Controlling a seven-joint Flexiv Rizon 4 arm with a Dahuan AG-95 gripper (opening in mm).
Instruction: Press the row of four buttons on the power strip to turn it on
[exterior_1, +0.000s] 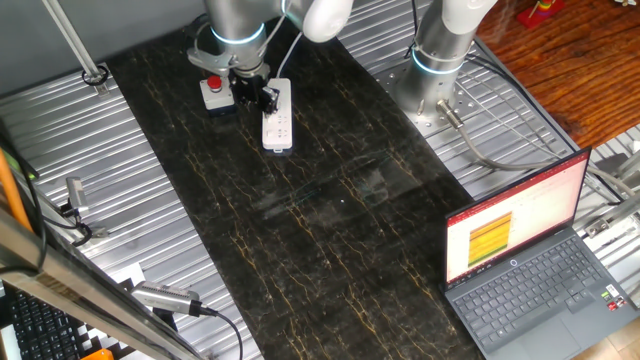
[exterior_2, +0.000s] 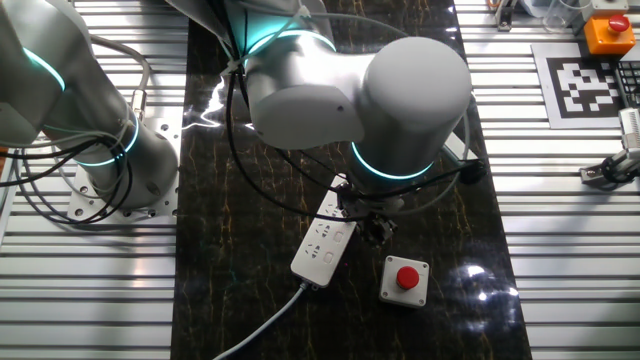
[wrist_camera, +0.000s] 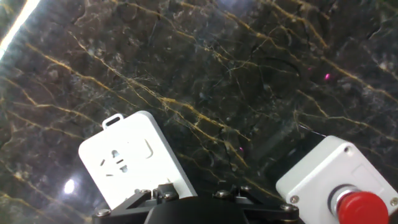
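A: Where is the power strip (exterior_1: 278, 117)?

B: On the dark marble-patterned table (exterior_1: 330, 220), toward twelve o'clock in one fixed view, lying lengthwise with its white cable (exterior_2: 262, 322) trailing off the end. The gripper (exterior_1: 256, 93) sits at its nine o'clock edge, low over the far half.

A: Are the fingers clenched or released?

B: I cannot tell; the hand view shows only the black base of the hand at six o'clock, no fingertips.

A: And the four buttons?

B: Too small to make out. One socket face (wrist_camera: 119, 163) shows clearly.

A: Any writing?

B: None readable on the strip or the grey box with the red button (exterior_2: 405, 279). The laptop (exterior_1: 530, 262) screen at four o'clock shows orange bands, text illegible.
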